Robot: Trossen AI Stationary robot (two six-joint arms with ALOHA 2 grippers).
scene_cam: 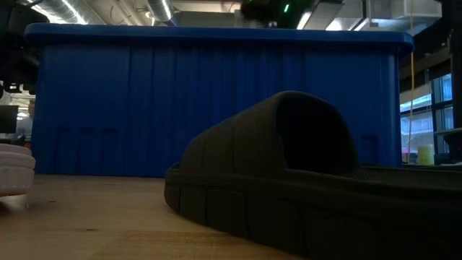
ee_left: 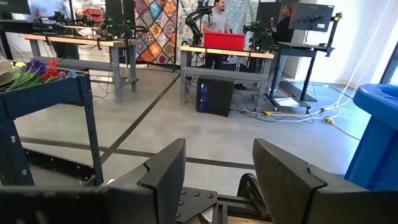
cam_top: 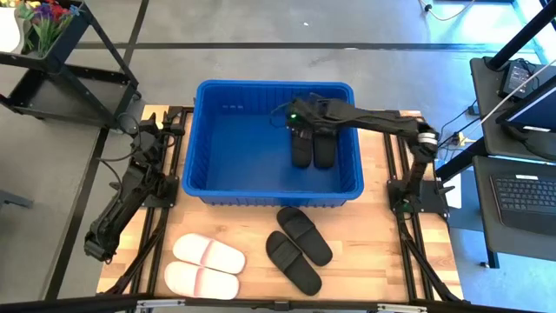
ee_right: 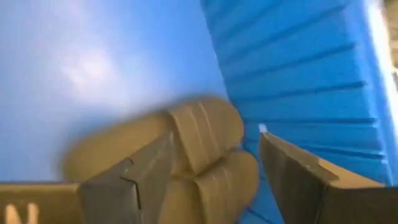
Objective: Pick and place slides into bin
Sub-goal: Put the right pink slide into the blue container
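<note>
— Black sandal (scene_cam: 289,180) filled the table-level view, lying on the wood right in front of the lens with the blue bin (scene_cam: 216,101) standing behind it. Where did that leave you?

— From above, you had two black sandals (cam_top: 312,143) already inside the bin, side by side, their long axes running twelve to six. Your right gripper (cam_top: 298,116) hung over their twelve-o'clock ends, fingers spread with nothing between them; its wrist camera looked down past the fingers (ee_right: 134,180) onto that pair (ee_right: 186,155) on the bin floor beside the ribbed wall.

— And what was left on the table?

— Four. Another black pair (cam_top: 298,247) lay just outside the bin's near wall, at about six o'clock from your right gripper, both tilted so their long axes ran roughly from eleven to five. The two pale sandals (cam_top: 207,264) lay at about seven o'clock, further off, with their long axes running nearly nine to three.

— Which arm was nearer?

— For the black pair, your right arm, I'd judge: you would have had to lift clear of the rim and come back toward six, then turn the wrist to cross a strap. Your left gripper (ee_left: 221,180) was parked over the table's back-left corner, pointing out into the room, fingers apart and holding nothing. The pale pair lay on its side of the table, so those looked more like its reach.
</note>
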